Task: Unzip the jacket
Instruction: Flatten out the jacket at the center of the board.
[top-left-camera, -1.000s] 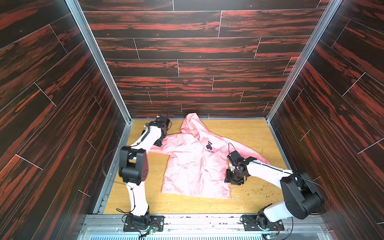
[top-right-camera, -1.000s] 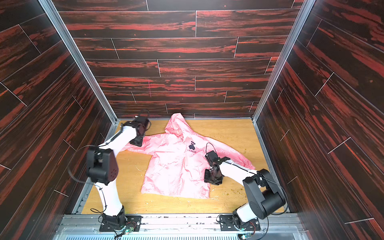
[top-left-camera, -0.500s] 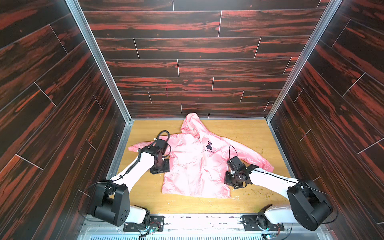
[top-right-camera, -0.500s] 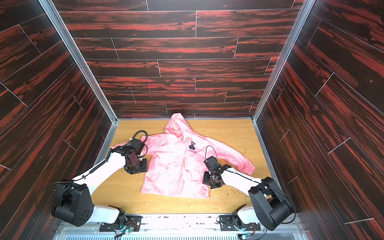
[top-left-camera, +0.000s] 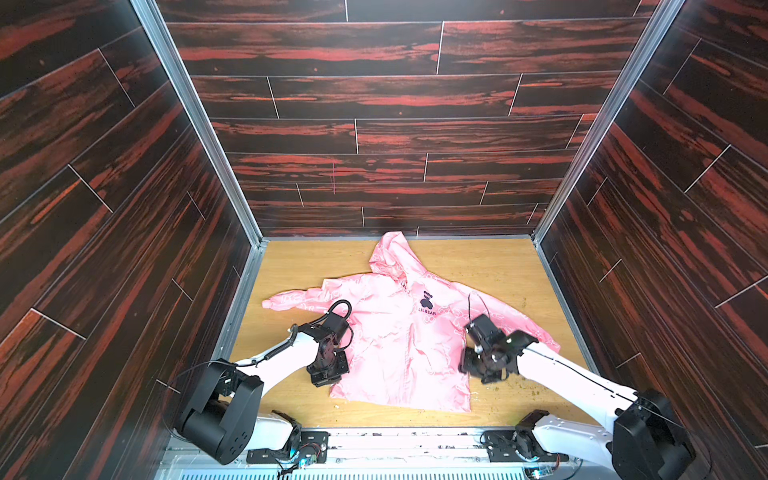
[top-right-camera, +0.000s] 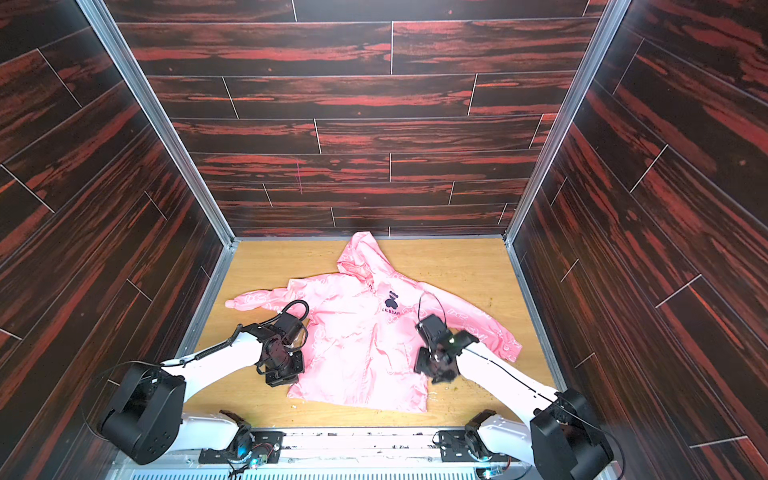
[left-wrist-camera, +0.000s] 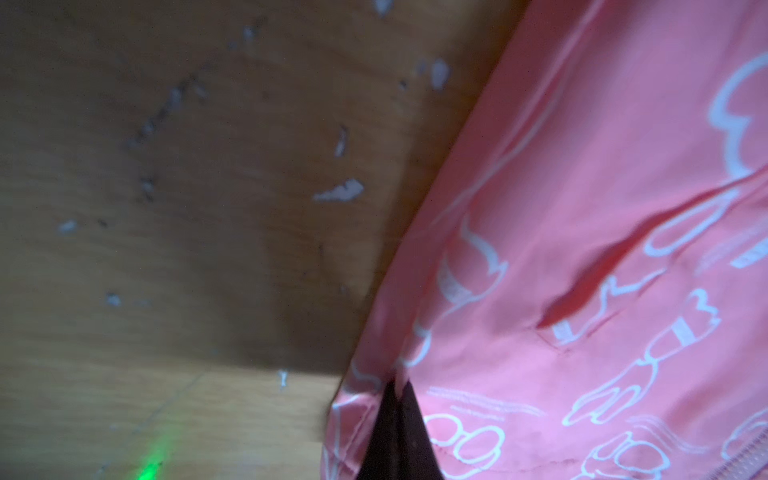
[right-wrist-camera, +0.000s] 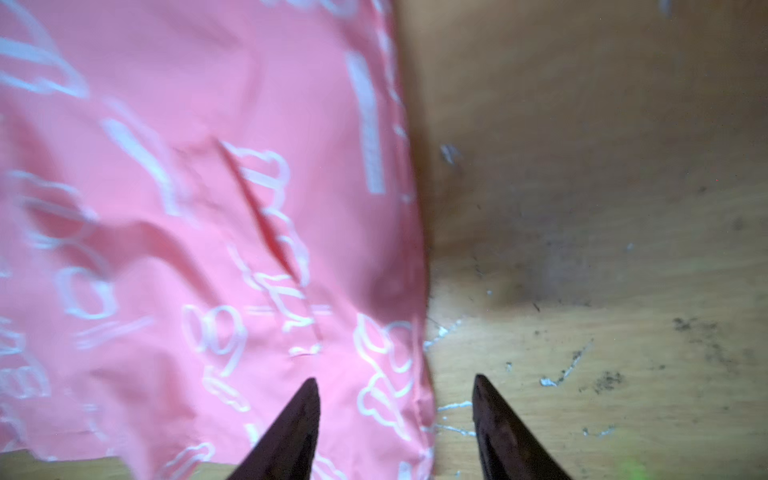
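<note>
dark red-streaked plank walls box in a light wooden tabletop, on which the shiny pink hooded jacket lies flat and front up, its front closed, hood toward the back wall and sleeves spread to either side. the left gripper sits at the jacket's left side edge near the hem, its dark fingers pressed together with a pucker of pink cloth pinched at their tips. the right gripper hangs at the opposite side edge below the sleeve, jaws parted, one fingertip over pink cloth and its mate over bare wood.
</note>
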